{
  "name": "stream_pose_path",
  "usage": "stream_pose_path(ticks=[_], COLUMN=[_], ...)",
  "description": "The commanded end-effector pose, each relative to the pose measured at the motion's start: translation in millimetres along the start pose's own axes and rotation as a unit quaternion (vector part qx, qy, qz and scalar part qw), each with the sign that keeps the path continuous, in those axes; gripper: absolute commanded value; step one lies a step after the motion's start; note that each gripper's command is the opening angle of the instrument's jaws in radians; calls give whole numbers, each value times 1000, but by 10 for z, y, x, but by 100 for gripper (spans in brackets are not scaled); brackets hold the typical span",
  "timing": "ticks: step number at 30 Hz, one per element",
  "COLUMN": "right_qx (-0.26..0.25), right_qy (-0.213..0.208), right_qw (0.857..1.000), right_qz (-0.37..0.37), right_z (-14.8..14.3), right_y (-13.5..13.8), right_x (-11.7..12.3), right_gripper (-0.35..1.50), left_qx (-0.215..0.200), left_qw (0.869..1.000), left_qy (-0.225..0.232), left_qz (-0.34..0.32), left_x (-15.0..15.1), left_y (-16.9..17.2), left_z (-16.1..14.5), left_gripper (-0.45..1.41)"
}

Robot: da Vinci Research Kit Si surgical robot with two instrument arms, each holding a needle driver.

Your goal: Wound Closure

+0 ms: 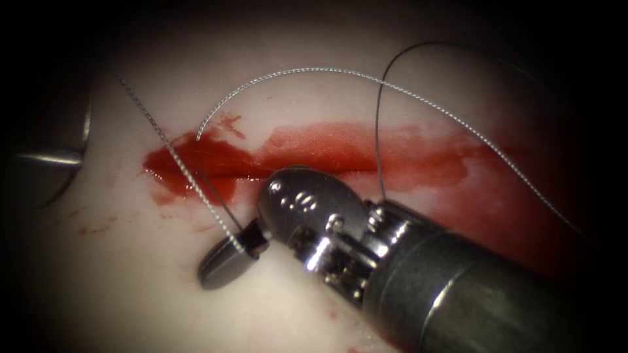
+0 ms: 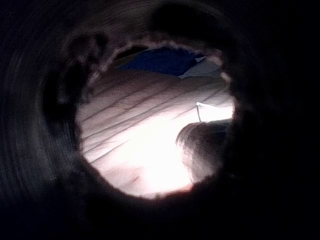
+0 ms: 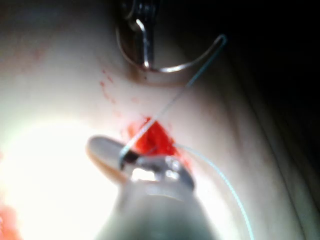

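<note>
Thread (image 1: 196, 186) — braided, clamped in right hand (image 1: 243, 247); left hand (image 3: 142, 35) grips curved steel needle (image 3: 175, 65) | glossy red fluid (image 1: 327, 150) along cut.

Tissue (image 1: 131, 287) pale cream-pink. Red fluid (image 1: 314, 153) bright red along the cut, darker toward 9 o'clock. Thread (image 1: 314, 70) silvery grey, finely twisted pattern. Right tool (image 1: 239, 252) dark grey jaws, polished silver wrist. Needle (image 3: 175, 65) shiny steel.

Tissue (image 1: 131, 287) is carrying red fluid (image 1: 327, 147) pooling along its cut (image 1: 222, 175), with thread (image 1: 314, 70) lying across.
</note>
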Motion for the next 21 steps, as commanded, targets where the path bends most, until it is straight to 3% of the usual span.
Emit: stream_pose_path(ticks=[1, 6, 14, 21], right_qx=[0, 6, 14, 8], right_qy=[-7, -27, -46, -62], right_qw=[1000, 999, 996, 992], right_qz=[6, 27, 79, 114], right_z=[-10, -30, -57, -75], right_y=[3, -7, -25, -37], right_x=[5, -9, -29, -44], right_gripper=[-35, -35, -35, -35], left_qx=[2, -1, -59, -74], left_qw=[1000, 1000, 995, 992], left_qy=[-8, -25, -74, -97], left_qz=[1, -7, -7, -20], left_x=[-9, -15, -28, -34], left_y=[-8, 2, 15, 27], left_z=[3, 3, -11, -18], left_gripper=[-45, -45, -45, -45])
